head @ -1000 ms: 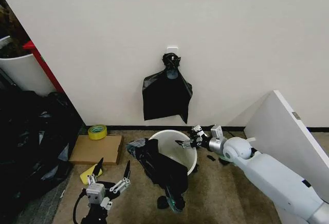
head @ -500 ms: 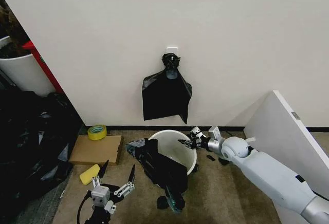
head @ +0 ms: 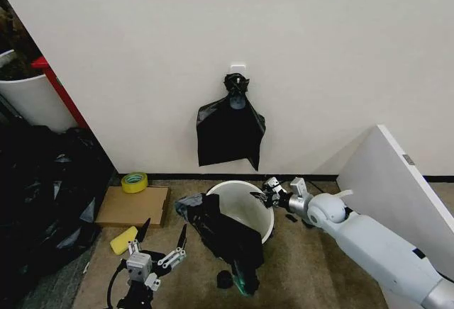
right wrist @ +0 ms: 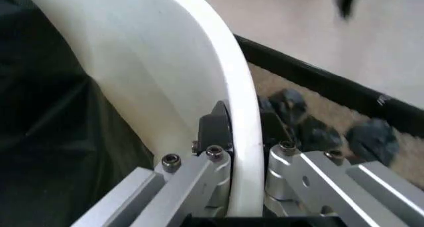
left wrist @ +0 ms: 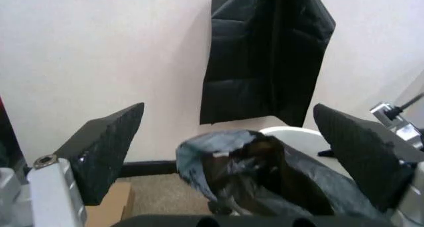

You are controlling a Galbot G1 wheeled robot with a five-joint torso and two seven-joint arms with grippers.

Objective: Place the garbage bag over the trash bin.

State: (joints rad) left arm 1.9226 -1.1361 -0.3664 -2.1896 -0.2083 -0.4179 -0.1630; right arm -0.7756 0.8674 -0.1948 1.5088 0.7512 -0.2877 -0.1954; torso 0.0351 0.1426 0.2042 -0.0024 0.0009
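Garbage bag [head: 225, 234] blocks the trash bin [head: 245, 192] mouth's left half.

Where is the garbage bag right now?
In the head view the garbage bag hangs over the trash bin's left rim, spilling onto the carpet, with the left end effector to its left.

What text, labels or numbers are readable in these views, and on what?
None readable. The bin, bag, hanging black bundle, tape roll and cardboard show no print. The small tag on the white board is too small to read.
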